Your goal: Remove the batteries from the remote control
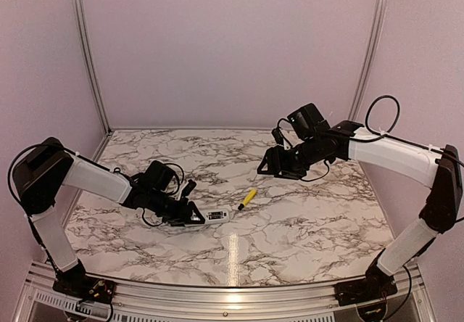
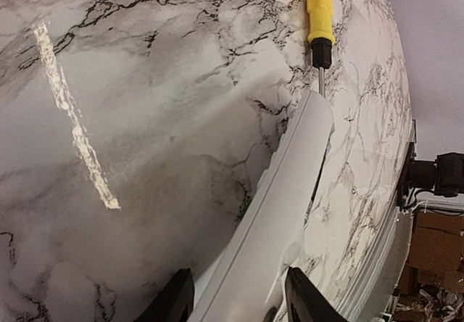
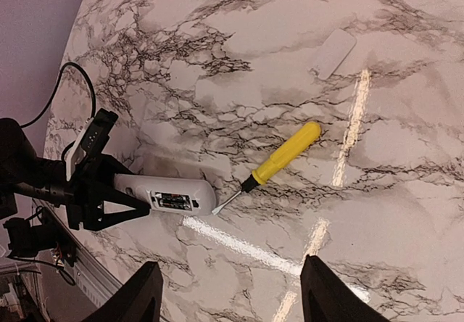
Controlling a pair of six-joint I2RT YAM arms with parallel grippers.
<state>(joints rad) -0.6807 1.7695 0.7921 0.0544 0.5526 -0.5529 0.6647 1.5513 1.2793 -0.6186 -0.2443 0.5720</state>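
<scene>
Lower centre, the slim white remote control (image 1: 217, 216) lies on the counter (image 1: 290, 220), its greyish recess dark-marked. The left end effector (image 1: 194, 217) straddles it, grip unclear. The right end effector (image 1: 270, 164) gapes wide.

White remote control (image 2: 279, 206) runs diagonally up-right from between the jaws of the left gripper (image 2: 239, 304) at the bottom edge. Jaws flank it on both sides; contact unclear. Yellow-handled screwdriver (image 2: 319, 6) lies beyond on the marble surface (image 2: 145, 119), its metal tip reaching the remote's far end.
</scene>
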